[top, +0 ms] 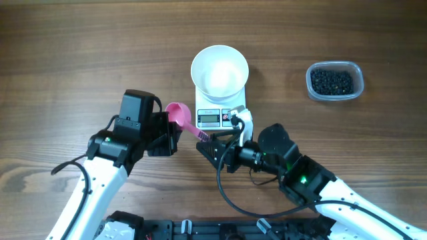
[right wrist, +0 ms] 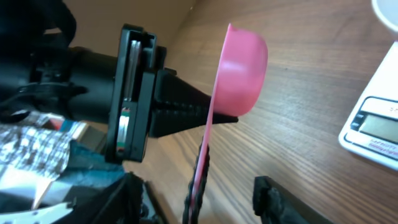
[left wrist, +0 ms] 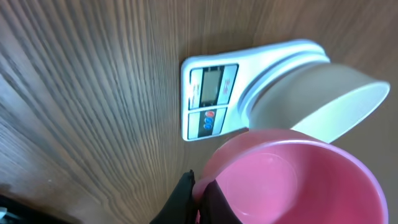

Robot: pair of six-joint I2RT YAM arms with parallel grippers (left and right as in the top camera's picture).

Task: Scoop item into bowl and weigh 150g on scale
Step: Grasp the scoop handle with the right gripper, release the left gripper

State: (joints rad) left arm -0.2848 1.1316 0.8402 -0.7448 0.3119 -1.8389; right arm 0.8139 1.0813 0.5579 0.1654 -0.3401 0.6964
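White bowl (top: 219,70) beyond left end effector (top: 177,129)

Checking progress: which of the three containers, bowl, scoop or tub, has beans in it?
The clear tub at the far right: it alone holds black beans. The white bowl on the scale and the pink scoop are both empty.

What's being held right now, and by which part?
Left gripper is shut on the pink scoop at the cup's edge, near the handle. Right gripper: jaws straddle the handle, not yet closed.
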